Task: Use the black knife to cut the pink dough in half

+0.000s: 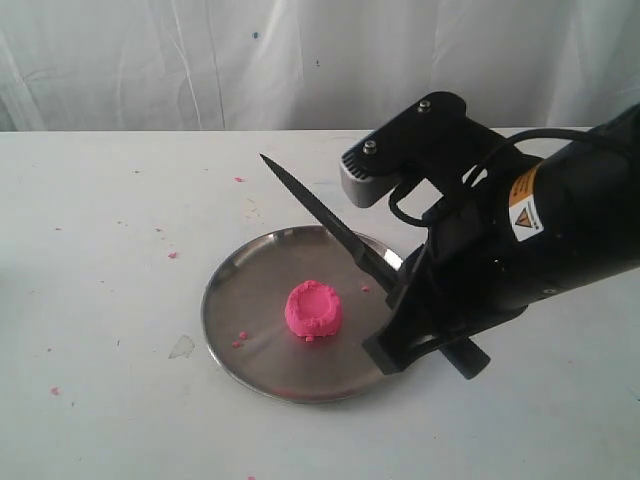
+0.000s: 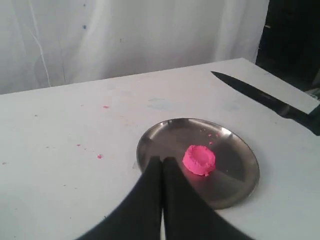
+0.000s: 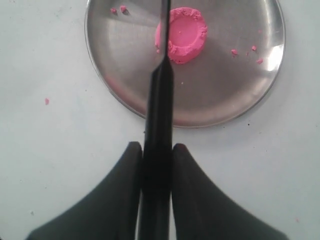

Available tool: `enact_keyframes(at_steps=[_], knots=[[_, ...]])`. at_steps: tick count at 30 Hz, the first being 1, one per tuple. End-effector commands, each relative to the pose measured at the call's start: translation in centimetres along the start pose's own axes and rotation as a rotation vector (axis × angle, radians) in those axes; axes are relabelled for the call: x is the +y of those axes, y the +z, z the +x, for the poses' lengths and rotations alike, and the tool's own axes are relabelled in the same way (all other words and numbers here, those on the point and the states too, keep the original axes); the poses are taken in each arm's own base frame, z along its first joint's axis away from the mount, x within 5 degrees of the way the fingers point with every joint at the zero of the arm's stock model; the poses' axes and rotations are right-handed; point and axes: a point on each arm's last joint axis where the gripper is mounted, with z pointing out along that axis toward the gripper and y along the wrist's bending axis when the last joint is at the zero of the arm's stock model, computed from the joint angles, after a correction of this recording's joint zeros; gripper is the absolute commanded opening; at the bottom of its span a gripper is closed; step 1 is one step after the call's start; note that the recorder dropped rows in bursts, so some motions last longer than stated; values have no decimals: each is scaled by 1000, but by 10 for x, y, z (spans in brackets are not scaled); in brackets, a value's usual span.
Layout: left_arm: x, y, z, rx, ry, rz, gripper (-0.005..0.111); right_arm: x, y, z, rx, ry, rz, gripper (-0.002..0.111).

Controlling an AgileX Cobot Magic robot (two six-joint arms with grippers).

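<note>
Backdrop: a white curtain hangs in folds behind a white counter.
Counter: dotted with stray pink crumbs and a few faint marks.
Plate: a round steel plate lies flat on the counter, near the middle in the exterior view.
Pink dough: one whole rounded lump with a dented top and a raised rim, sitting near the centre of the plate, uncut. A few small pink bits lie on the steel beside it.
Black knife: raised and tilted, its handle low by the plate's right rim and its pointed tip up and away toward the back left. The blade hangs over the plate, apart from the dough. From the right wrist camera the blade lines up across one side of the lump.
Right gripper: clamped on the knife's handle, one finger on each side.
Right arm: bulky and black, with a yellow warning sticker.
Left gripper: fingers pressed together with nothing between them; out of the exterior view. Its tips line up with the plate's near rim in its own camera; its height cannot be told.
</note>
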Motion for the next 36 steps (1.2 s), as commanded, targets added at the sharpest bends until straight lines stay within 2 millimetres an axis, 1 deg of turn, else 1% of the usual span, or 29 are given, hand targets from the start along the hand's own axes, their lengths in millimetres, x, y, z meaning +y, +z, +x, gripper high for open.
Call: enact_keyframes(at_steps=[1, 2, 3, 4, 5, 6, 7, 8, 9, 10, 11, 12, 13, 14, 16, 18, 20, 23, 25, 28, 30, 32, 34, 36], knots=[[-2, 32, 20, 28, 78, -20, 0, 0, -1, -3, -16, 8, -5, 0], [-3, 40, 24, 34, 105, -25, 0, 1, 0, -3, -11, 9, -7, 0], [-4, 53, 30, 44, 141, -28, 0, 1, 2, -3, 1, 14, -13, 0], [-5, 60, 32, 57, 162, -31, 0, 1, 3, -3, 5, 14, -13, 0], [-7, 72, 34, 96, 202, -35, 0, 2, 7, -2, 26, 7, -15, 0], [-9, 78, 35, 120, 216, -32, 0, 2, 9, -2, 38, 6, -15, 0], [-11, 87, 35, 156, 231, -27, 0, 2, 17, -1, 77, 5, -16, 0], [-14, 97, 31, 191, 232, -29, 0, 2, 26, 0, 118, -9, -17, 0], [-15, 100, 29, 198, 231, -28, 0, 3, 31, 0, 133, -18, -18, 0], [-19, 109, 18, 198, 237, -19, 0, 3, 38, 0, 145, -18, -21, 0], [-21, 113, 11, 193, 235, -20, 0, 3, 40, -1, 145, -18, -21, 0], [-25, 124, -2, 199, 225, -25, 0, 3, 43, -2, 143, -19, -21, 0], [-27, 129, -6, 209, 226, -30, 0, 3, 44, -2, 144, -19, -21, 0], [-30, 138, -17, 205, 225, -30, 0, 3, 45, -2, 143, -19, -21, 0], [-33, 144, -27, 189, 226, -28, 0, 3, 45, -2, 145, -19, -21, 0], [-36, 145, -39, 153, 217, -16, 0, 3, 45, -2, 145, -19, -21, 0], [-40, 144, -47, 132, 101, 3, 0, 3, 45, -2, 141, -19, -21, 0], [-44, 138, -50, 135, -112, 43, 0, 3, 45, -3, 130, -25, -16, 0], [-46, 135, -50, 147, -218, 67, 0, 3, 45, -4, 122, -30, -16, 0], [-51, 126, -51, 158, -297, 109, 0, 3, 45, -6, 104, -32, -15, 0], [-55, 121, -52, 150, -286, 140, 0, 3, 45, -7, 93, -33, -15, 0], [-56, 119, -55, 117, -228, 161, 0, 3, 45, -8, 81, -33, -15, 0], [-58, 119, -58, 76, -135, 182, 0, 3, 45, -9, 72, -33, -15, 0], [-60, 119, -66, -23, 46, 219, 0, 3, 45, -9, 72, -33, -15, 0]])
